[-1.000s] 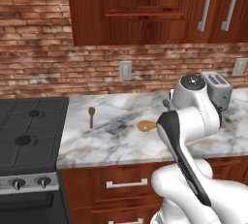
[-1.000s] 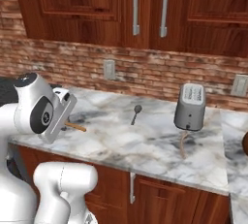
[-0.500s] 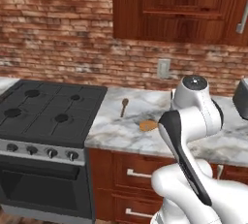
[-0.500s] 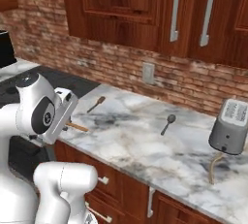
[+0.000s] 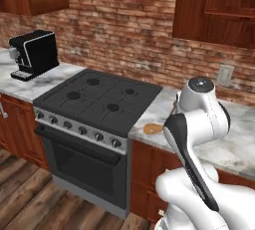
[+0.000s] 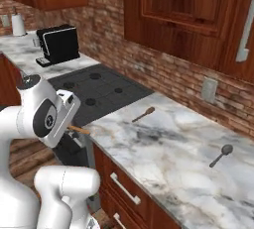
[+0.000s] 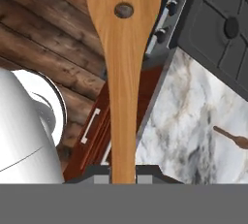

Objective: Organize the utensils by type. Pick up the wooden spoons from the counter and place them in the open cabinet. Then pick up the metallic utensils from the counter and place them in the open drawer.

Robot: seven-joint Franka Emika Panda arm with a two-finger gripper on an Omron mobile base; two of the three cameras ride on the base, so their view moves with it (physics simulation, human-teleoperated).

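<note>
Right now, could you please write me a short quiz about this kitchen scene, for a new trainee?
1. True or false: the dark grey metal spoon lies on the marble counter.
2. What are the jaws shut on? A) the pale wooden spoon B) a fork C) nothing
3. In the left base view, which appliance stands to the left of the stove?
Key: 1 true; 2 A; 3 the black coffee machine.

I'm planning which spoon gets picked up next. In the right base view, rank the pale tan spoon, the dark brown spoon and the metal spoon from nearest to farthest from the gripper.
1. Pale tan spoon: held in the gripper, by the stove edge.
2. Dark brown spoon: on the counter, just past the stove.
3. Metal spoon: far right of the counter.
</note>
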